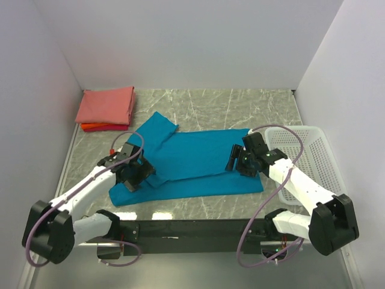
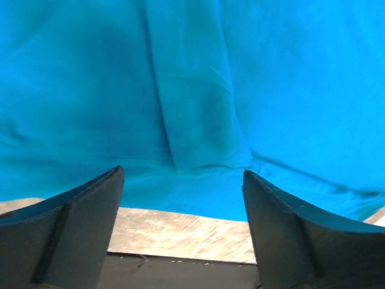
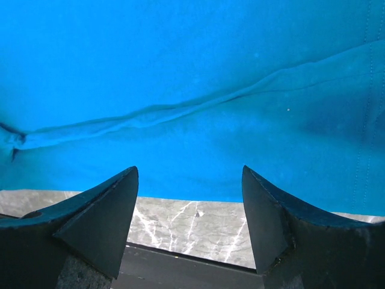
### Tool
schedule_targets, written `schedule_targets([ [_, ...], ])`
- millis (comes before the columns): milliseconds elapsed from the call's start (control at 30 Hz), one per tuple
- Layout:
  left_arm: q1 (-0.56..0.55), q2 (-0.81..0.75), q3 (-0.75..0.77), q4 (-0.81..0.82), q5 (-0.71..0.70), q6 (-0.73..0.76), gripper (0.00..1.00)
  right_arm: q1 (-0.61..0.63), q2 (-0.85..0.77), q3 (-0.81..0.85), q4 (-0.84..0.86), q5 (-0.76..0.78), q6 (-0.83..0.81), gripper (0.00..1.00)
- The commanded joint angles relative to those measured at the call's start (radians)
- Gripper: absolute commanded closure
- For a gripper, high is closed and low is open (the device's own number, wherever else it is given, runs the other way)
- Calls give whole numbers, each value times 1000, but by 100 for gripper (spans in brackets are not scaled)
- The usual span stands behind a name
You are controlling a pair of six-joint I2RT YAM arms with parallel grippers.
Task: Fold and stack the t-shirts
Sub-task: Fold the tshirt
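T-shirt (image 1: pixel 192 162) lies spread under left pincer (image 1: pixel 139 176) and right pincer (image 1: pixel 234 161).

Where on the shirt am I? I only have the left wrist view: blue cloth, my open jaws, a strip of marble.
Observer: You are at the left end of the teal-blue t-shirt, which lies partly folded across the middle of the table.
Operator: And the other arm?
Observer: The right gripper is at the shirt's right end, jaws open with nothing between them.
Operator: Where is the stack?
Observer: At the far left corner, a folded salmon-pink t-shirt lies on an orange-red t-shirt.
Operator: Anything else out there?
Observer: A white mesh basket stands at the right edge, beside the right arm.
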Motion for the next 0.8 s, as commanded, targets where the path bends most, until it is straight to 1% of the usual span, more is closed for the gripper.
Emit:
schedule_targets([
  [0,-32,41,4,96,52,24,19,6,7,10,31,2,-15,24],
  [33,-41,49,-4,117,56,25,23,6,9,6,32,5,-15,24],
  [67,-41,61,-7,134,65,28,29,6,9,7,29,10,-17,24],
  [100,-43,93,-1,142,69,33,33,6,11,7,28,14,-20,24],
  [167,-47,129,20,118,58,38,42,4,7,9,23,28,-17,24],
  [300,-67,179,36,101,47,36,45,4,7,9,14,48,-18,24],
  [433,-76,192,45,61,47,36,46,3,15,7,9,56,-21,24],
  [500,-78,192,30,85,46,32,52,4,18,4,15,57,-20,24],
  [533,-78,195,28,94,47,32,56,4,20,3,20,56,-18,24],
  [567,-78,207,31,104,47,30,64,4,21,3,22,54,-17,24],
  [633,-79,222,45,104,47,32,73,3,21,0,23,54,-17,24],
  [667,-81,233,51,101,47,32,83,3,20,1,20,56,-15,24],
  [733,-81,241,66,101,18,35,97,3,20,1,17,65,-15,24],
  [767,-81,245,74,99,16,35,99,4,17,1,17,66,-15,24],
])
